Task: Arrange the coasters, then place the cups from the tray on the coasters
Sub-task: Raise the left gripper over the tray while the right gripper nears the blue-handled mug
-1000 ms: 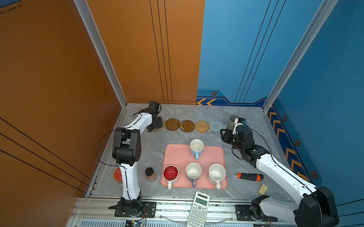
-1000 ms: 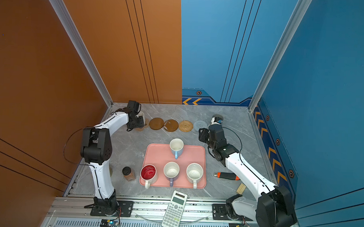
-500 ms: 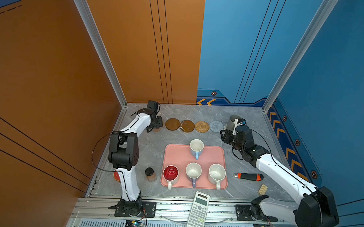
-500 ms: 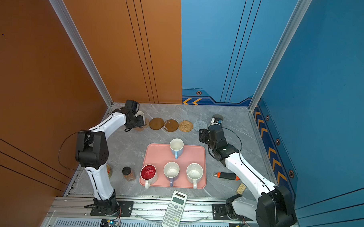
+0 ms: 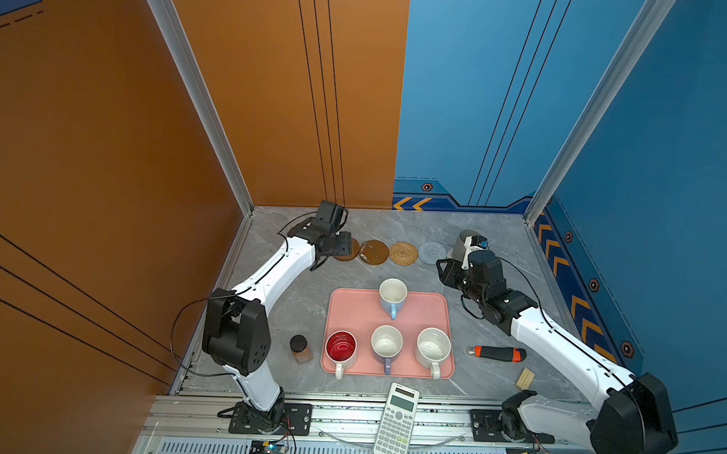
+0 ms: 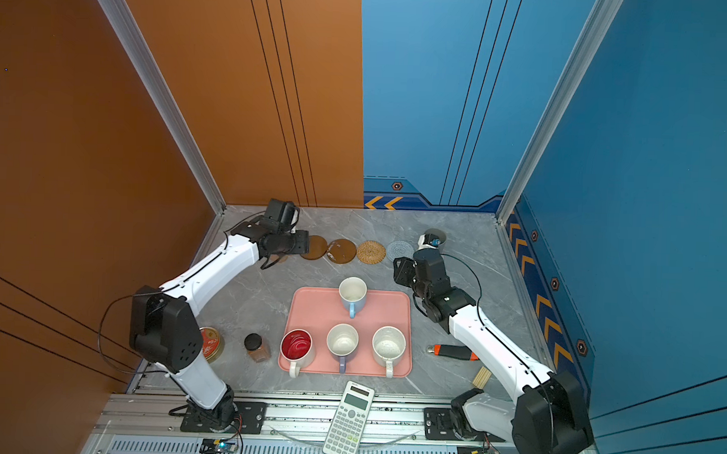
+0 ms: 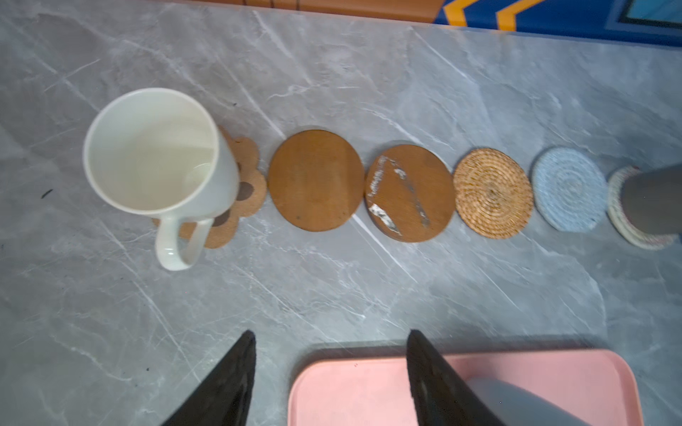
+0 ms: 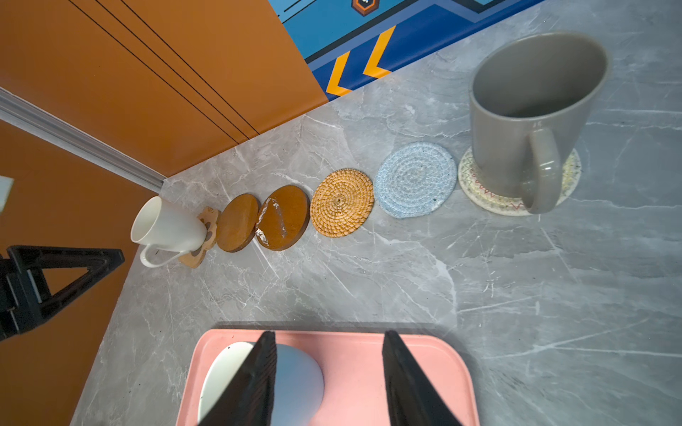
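Frontward, handle of white cup (image 7: 155, 155) (left claw (image 7: 331, 335), right claw (image 8: 330, 335) both agape, empty).

The white mug (image 7: 155, 158), beyond the far left corner of the tray (image 5: 350, 310), is hidden in both top views under the left arm (image 5: 277, 270). In the left wrist view the picture edge cuts the grey mug (image 7: 649, 199), which covers part of the whitish coaster (image 7: 616, 210). On the tray, the light blue mug (image 8: 299, 383) is half behind the right pincer (image 8: 330, 333) and cut off.
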### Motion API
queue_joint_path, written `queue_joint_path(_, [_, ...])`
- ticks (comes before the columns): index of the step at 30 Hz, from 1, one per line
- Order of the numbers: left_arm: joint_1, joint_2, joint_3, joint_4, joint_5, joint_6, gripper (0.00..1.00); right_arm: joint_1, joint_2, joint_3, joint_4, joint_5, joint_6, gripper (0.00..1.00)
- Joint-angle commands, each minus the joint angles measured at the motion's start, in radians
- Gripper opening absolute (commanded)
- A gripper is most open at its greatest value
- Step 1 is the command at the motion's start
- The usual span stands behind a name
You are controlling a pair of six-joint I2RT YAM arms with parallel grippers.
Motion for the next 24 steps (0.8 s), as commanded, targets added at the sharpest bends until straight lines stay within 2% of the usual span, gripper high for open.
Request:
queue_joint_path(1, [-0.083,-0.092,-0.095,0.095,-0.066,0.033,0.66,0.028,-0.017,0.041,-0.041,0.028,-0.03,0.46])
queue_joint_path(6, [-0.18,-0.226,-0.242,0.28,-0.07,0.033,0.66,0.079,-0.005,0.084,-0.107,0.094,-0.044,0.48])
queue_joint_path(11, [-0.267,-0.362,-0.384,0.419,-0.136,0.008,0.66,0.133,0.03,0.141,-0.167,0.132,-0.051,0.48])
queue_joint_path(16, [-0.32,-0.464,-0.541,0.577,-0.167,0.012,0.69,0.204,0.091,0.206,-0.241,0.159,-0.06,0.49])
queue_joint_path(24, [-0.33,-0.53,-0.586,0.576,-0.249,0.052,0.71,0.318,0.193,0.245,-0.304,0.18,-0.039,0.52])
